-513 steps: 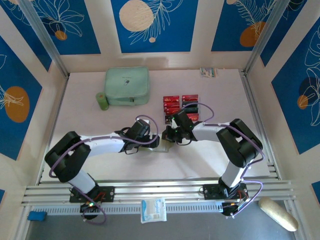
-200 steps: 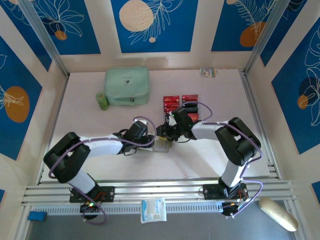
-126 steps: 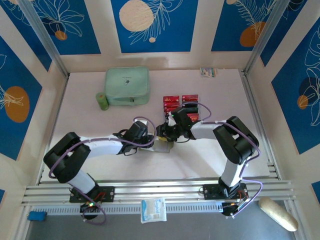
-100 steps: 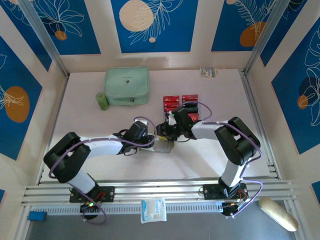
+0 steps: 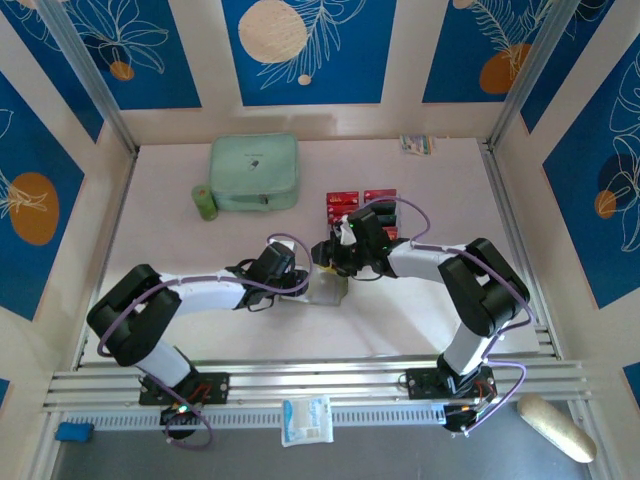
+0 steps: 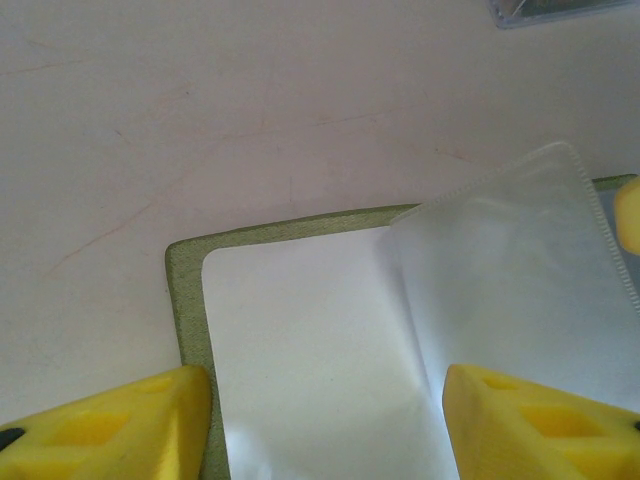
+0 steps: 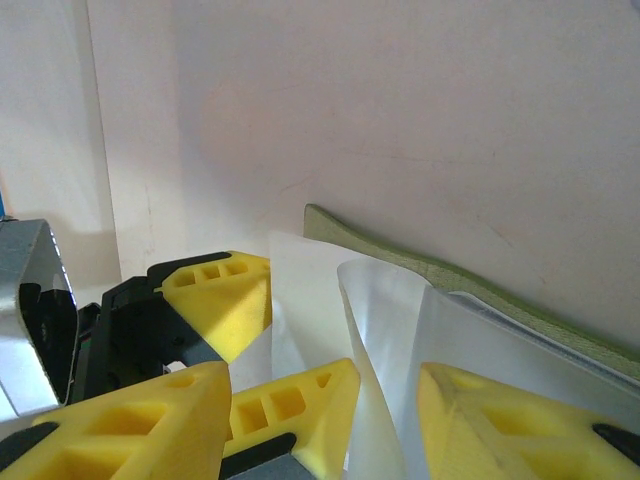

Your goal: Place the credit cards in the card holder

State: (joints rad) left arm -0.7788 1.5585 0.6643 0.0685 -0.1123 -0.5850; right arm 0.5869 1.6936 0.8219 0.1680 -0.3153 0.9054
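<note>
The left gripper (image 5: 306, 284) reaches in from the near left with its fingers (image 6: 110, 425) apart. They sit either side of the white left part of the open card holder (image 5: 327, 289), which lies flat on the table (image 5: 200, 310) with its pale inside up. One finger overlaps its olive rim. Just beyond, the right gripper (image 5: 330, 262) hangs over the holder's far side, its fingers also spread, and a clear sleeve (image 7: 385, 330) of the holder stands up between them. Behind that gripper the credit cards (image 5: 344, 204) lie in rows, apart from the holder. Farthest back, to the left, sits a mint-green case (image 5: 255, 172).
</note>
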